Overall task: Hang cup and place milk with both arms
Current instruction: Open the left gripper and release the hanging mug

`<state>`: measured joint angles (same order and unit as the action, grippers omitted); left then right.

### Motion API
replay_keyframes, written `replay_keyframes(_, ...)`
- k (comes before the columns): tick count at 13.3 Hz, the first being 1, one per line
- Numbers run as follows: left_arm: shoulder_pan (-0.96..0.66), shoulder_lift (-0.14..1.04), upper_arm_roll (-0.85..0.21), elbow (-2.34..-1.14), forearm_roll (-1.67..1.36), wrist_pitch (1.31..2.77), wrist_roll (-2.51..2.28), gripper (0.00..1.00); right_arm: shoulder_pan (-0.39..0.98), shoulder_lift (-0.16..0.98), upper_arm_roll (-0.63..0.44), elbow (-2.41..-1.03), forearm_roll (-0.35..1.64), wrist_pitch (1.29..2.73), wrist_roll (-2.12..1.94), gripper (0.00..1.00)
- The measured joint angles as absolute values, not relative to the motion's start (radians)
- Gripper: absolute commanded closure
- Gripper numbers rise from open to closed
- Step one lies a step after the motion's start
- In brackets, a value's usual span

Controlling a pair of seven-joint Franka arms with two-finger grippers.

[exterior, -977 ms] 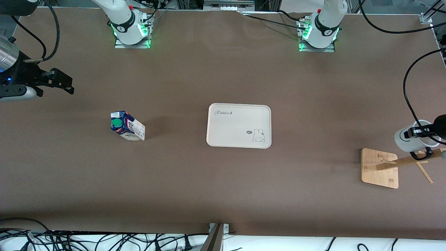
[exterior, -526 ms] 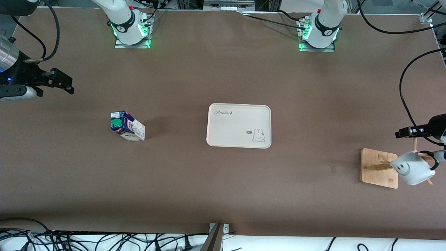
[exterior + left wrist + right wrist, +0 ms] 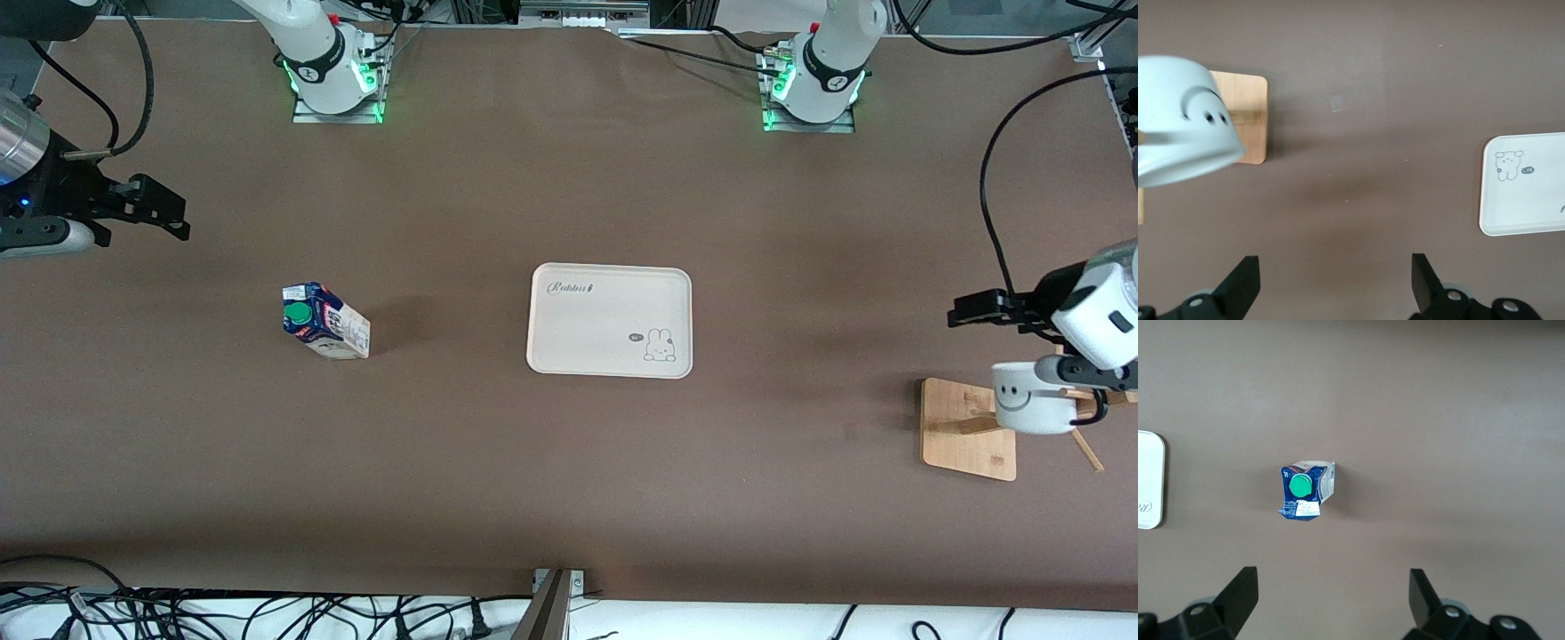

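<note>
The white smiley cup (image 3: 1031, 398) hangs by its black handle on a peg of the wooden rack (image 3: 965, 431) at the left arm's end of the table. It also shows in the left wrist view (image 3: 1185, 130). My left gripper (image 3: 958, 316) is open and empty in the air beside the cup, apart from it; its fingers stand wide over bare table (image 3: 1336, 283). The milk carton (image 3: 324, 322) stands on the table toward the right arm's end and shows in the right wrist view (image 3: 1307, 491). My right gripper (image 3: 176, 215) waits open and empty, apart from the milk (image 3: 1335, 600).
A white rabbit-print tray (image 3: 610, 320) lies mid-table between milk and rack; it also shows in the left wrist view (image 3: 1525, 193) and the right wrist view (image 3: 1148, 480). The rack's wooden base (image 3: 1248, 120) lies under the cup. Cables hang along the table's edges.
My left gripper let go of the cup, which swung on the rack's peg and now hangs steadier. The gripper has drawn away toward the table's middle. The right arm has not moved.
</note>
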<state>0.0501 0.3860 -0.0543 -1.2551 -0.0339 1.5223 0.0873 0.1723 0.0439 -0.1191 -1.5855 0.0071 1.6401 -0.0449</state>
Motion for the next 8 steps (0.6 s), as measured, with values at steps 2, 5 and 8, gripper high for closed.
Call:
replay_keyframes(2,0.021,0.374,-0.054,-1.255,-0.016,1.518,0.087,0.0,0.172,0.044,-0.119,-1.585,0.007,1.64,-0.045,0.0)
replay_keyframes(5,0.01,0.372,-0.054,-1.255,-0.01,1.518,0.087,0.0,0.172,0.045,-0.119,-1.586,0.007,1.64,-0.045,0.0)
replay_keyframes(8,0.007,0.37,-0.054,-1.255,-0.01,1.518,0.089,0.0,0.172,0.053,-0.119,-1.586,0.007,1.64,-0.045,0.0)
